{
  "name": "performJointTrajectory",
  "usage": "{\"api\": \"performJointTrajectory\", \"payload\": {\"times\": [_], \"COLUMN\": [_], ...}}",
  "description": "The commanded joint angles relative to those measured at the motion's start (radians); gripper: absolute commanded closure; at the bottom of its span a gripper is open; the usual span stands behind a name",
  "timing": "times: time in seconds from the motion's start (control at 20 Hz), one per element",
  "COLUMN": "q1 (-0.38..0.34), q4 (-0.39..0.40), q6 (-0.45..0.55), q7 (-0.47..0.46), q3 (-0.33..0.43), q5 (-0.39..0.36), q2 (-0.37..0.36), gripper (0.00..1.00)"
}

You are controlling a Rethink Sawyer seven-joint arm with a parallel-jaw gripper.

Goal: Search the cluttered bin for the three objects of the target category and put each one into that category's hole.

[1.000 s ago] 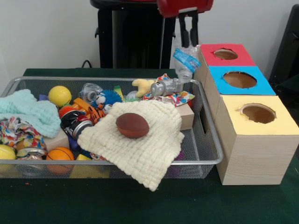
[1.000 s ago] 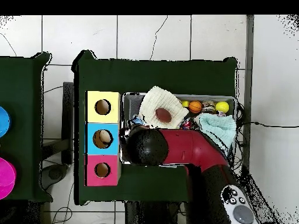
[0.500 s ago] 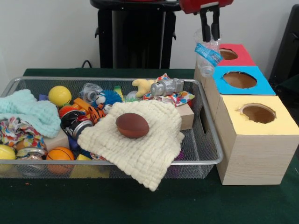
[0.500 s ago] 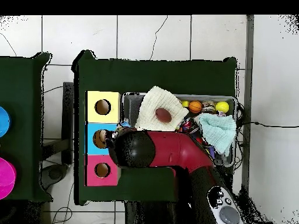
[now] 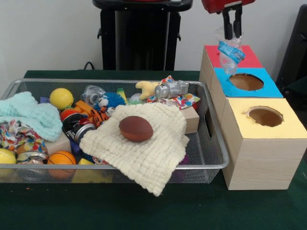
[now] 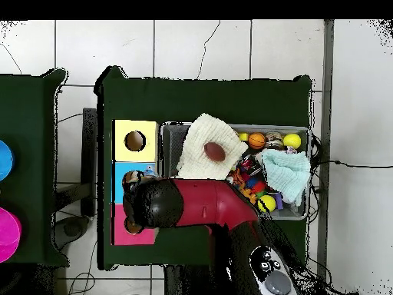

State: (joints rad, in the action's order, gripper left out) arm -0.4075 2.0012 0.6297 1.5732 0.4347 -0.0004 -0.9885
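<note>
You are carrying a crumpled clear plastic bottle [image 5: 229, 50], pinched in the closed gripper [image 5: 232, 34], over the blue-topped box in the middle of the row, so centre it above the hole [image 5: 238, 53] before releasing.

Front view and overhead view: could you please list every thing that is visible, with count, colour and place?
bin: one, silver wire mesh, on the green table, beside the boxes.
boxes: three, tan cardboard with red, blue and yellow tops, in a row, each top with a round hole.
cloths: cream hanging over the bin's near rim; mint at the bin's other end.
football: one, brown, on the cream cloth.
balls: yellow and orange, in the bin.
plastic bottle: one, clear with a blue label, crumpled, held above the blue top.
arm: red and black, over the boxes.
hand: black, shut on the bottle.
</note>
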Motion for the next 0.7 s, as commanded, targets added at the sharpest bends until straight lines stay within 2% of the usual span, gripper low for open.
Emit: {"api": "performJointTrajectory", "payload": {"times": [0.05,0.7], "q1": [0.037,0.125], "q4": [0.049,-0.026], "q6": [-0.050,-0.073], "q7": [0.215,0.231], "q3": [-0.036,-0.105], "q5": [0.049,0.028], "q2": [0.041,0.139], "gripper": [1.00,1.00]}}
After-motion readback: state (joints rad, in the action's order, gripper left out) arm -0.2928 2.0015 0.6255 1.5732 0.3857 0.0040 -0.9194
